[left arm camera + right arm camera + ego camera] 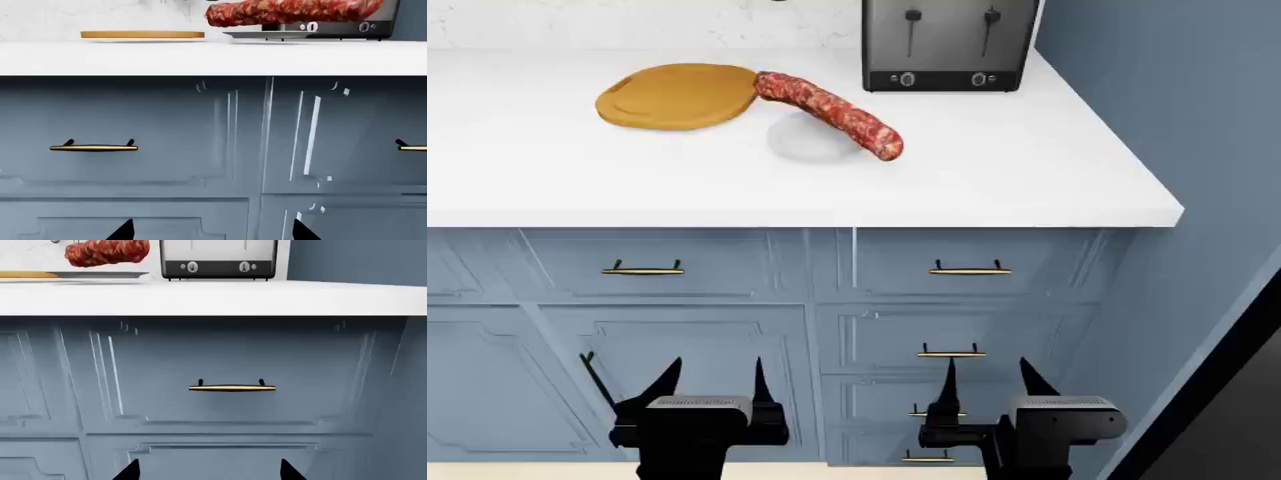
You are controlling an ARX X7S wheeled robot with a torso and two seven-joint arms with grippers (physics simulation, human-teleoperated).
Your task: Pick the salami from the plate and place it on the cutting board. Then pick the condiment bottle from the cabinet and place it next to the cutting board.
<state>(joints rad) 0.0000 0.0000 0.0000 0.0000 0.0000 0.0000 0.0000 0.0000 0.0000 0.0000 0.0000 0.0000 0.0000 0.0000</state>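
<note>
The mottled red salami (827, 113) lies slanted across the small white plate (805, 141) on the white counter, its far end reaching the rim of the tan cutting board (677, 96). Both wrist views look at it from just above counter level: salami (293, 11), board (142, 34), salami (107, 252), plate (100, 275). My left gripper (711, 380) (212, 231) and right gripper (985, 375) (208, 471) hang low in front of the blue cabinet fronts, both open and holding nothing. The condiment bottle is out of view.
A black and silver toaster (948, 45) stands at the back of the counter, right of the salami. Blue drawers with brass handles (643, 269) (970, 269) face me. A blue wall (1174, 100) bounds the counter's right end.
</note>
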